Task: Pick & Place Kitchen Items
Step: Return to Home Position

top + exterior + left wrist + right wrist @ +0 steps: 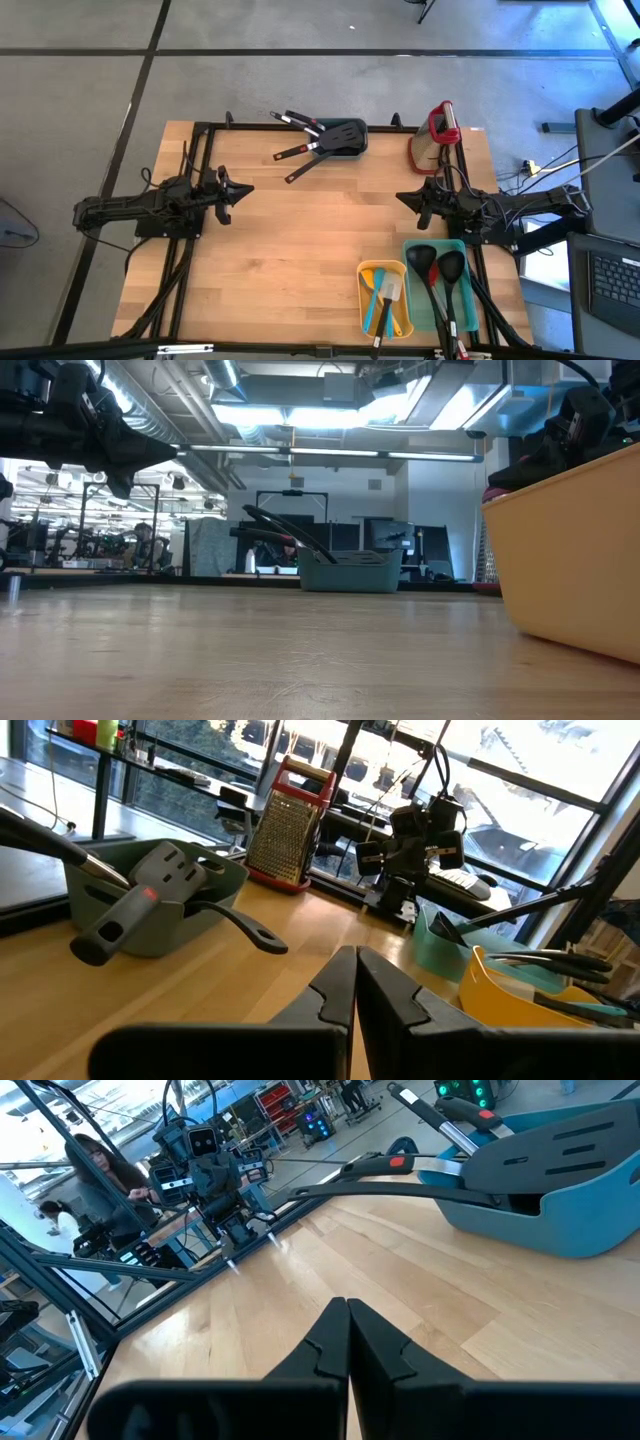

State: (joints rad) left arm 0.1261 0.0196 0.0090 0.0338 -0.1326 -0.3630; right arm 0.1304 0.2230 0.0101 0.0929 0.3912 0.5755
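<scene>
Several black kitchen items lie in a dark bin (342, 138) at the table's far middle, and their handles (300, 152) stick out over its left rim. The left wrist view shows a slotted turner (165, 880) resting in that bin. A yellow bin (366, 300) near the front right holds teal and white spatulas (384, 298). The teal bin (412, 260) beside it holds black ladles (437, 265). My left gripper (250, 189) hangs shut at the table's left and my right gripper (399, 196) hangs shut at its right. Both are above the wood and hold nothing.
A red-framed grater (443, 125) lies at the far right corner, right of the dark bin. Bare wood (320, 230) stretches between the two arms. A black frame (200, 130) runs along the table's edges. A person (95, 1165) sits beyond the table's left side.
</scene>
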